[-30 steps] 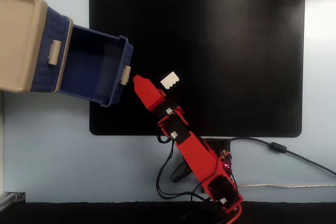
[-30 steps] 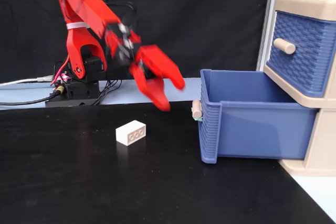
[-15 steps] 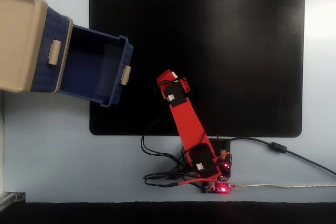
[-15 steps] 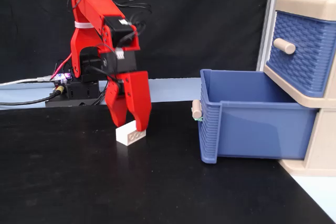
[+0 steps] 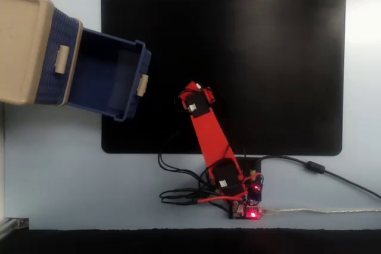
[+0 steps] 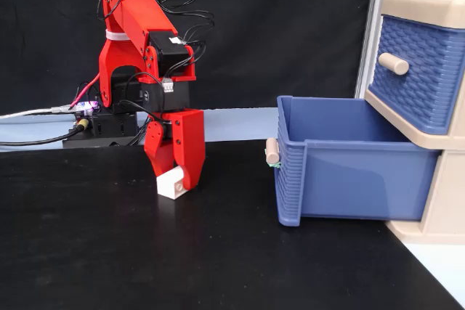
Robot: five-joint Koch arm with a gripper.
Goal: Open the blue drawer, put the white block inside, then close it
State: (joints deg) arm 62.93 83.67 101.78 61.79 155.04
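Observation:
The blue drawer point(image 6: 363, 179) stands pulled open from the beige cabinet point(image 6: 447, 201), its inside bare; from above the blue drawer point(image 5: 113, 40) juts out over the black mat. The white block point(image 6: 170, 186) rests on the mat left of the drawer. My red gripper point(image 6: 174, 179) points straight down over it, one finger on each side, jaws closed against the block. In the top-down fixed view the gripper point(image 5: 193, 90) sits right of the drawer's beige handle point(image 5: 143, 85), and the arm covers nearly all of the block.
An upper blue drawer point(image 6: 418, 70) with a beige knob stays shut. The black mat point(image 5: 268, 57) stretches wide to the right. My arm's base and cables point(image 6: 102, 125) sit at the mat's near edge in the top-down view.
My gripper swung from beside the drawer handle to above the block, dropped over it and closed its jaws. The block slid slightly left in the side view.

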